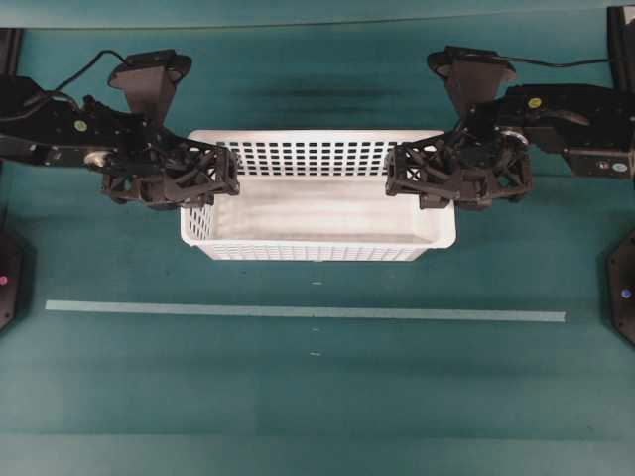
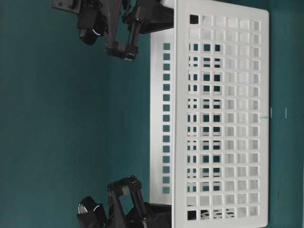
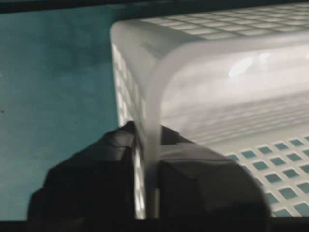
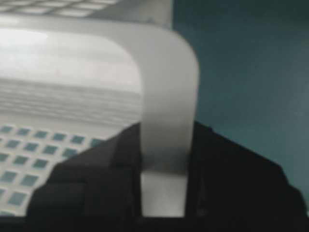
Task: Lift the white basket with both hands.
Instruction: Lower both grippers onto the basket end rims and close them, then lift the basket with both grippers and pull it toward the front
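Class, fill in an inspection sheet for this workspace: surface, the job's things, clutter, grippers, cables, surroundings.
Surface: teal table with a pale tape line running across it in front of the basket.
Job's things: white basket, upright, nothing seen inside.
Clutter: nothing seen.
Grippers: left gripper shut on the basket's left rim; right gripper shut on its right rim, one finger on each side of the wall.
Cables: black cable at the left arm, another at the right.
Surroundings: dark fixtures at the table's side edges.
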`<action>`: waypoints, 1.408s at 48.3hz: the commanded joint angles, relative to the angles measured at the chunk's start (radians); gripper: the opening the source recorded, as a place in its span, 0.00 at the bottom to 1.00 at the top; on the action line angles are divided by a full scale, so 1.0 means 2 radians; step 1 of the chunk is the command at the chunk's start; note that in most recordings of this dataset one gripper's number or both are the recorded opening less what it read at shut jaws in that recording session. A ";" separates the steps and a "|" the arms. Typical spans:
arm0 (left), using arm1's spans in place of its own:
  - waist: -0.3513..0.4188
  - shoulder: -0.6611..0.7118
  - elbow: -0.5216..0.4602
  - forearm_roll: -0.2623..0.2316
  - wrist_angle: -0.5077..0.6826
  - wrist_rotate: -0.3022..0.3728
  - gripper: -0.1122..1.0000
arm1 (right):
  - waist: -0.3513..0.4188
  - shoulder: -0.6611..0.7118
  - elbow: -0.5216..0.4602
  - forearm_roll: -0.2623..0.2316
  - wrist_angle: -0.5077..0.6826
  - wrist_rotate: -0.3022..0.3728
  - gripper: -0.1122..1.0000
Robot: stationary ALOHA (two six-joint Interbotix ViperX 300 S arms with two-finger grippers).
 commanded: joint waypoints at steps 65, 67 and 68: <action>-0.035 -0.062 -0.052 0.001 0.088 -0.009 0.09 | 0.034 -0.035 -0.038 0.000 0.107 -0.002 0.25; -0.039 -0.063 -0.052 0.001 0.088 -0.015 0.09 | 0.038 -0.035 -0.038 0.000 0.107 -0.001 0.25; -0.042 -0.063 -0.051 0.001 0.088 -0.018 0.09 | 0.040 -0.035 -0.038 0.001 0.107 -0.001 0.25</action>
